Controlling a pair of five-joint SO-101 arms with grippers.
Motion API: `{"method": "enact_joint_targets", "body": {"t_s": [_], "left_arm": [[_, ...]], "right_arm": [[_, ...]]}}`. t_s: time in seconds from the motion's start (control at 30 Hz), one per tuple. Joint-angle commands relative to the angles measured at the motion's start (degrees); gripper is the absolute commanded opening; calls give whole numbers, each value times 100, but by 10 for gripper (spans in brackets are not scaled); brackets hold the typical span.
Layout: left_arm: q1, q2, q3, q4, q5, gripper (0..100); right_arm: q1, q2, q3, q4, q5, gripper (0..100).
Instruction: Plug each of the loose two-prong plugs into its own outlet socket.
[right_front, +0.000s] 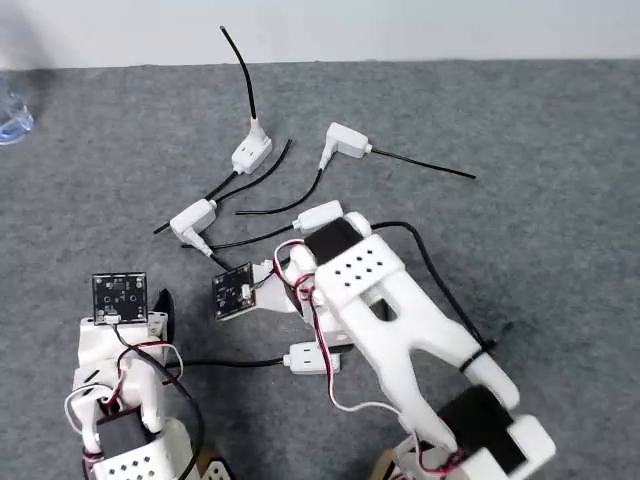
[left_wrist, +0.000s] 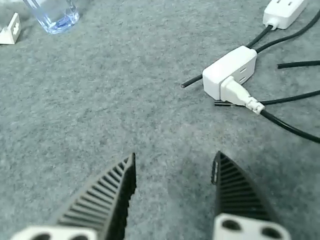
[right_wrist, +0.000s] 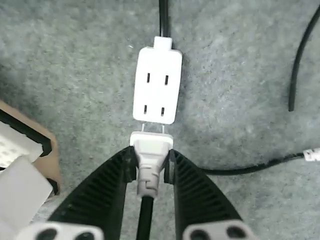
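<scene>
Two prongs of the plug (right_wrist: 151, 150) are seen bare at the end face of a white socket block (right_wrist: 157, 85), near the middle of the table (right_front: 560, 120). The plug is clamped by its sides in the right gripper (right_wrist: 150, 156). The left gripper (left_wrist: 175, 159) is held part open and empty over the table toward its front edge. The block is braced by nothing, so it could be shoved away under a push, or the prongs bent if the plug is tilted.
</scene>
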Motion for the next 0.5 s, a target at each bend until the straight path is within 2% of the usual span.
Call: {"method": "enact_joint_targets", "body": {"t_s": [0.0,0.47], "left_arm": [[44,-79,-57,18,-44,233],[44,-79,-57,9,-44,233]], "right_arm": [[48,48,-105,-374,62,8],[-31,40,378,-514,62,8]]}}
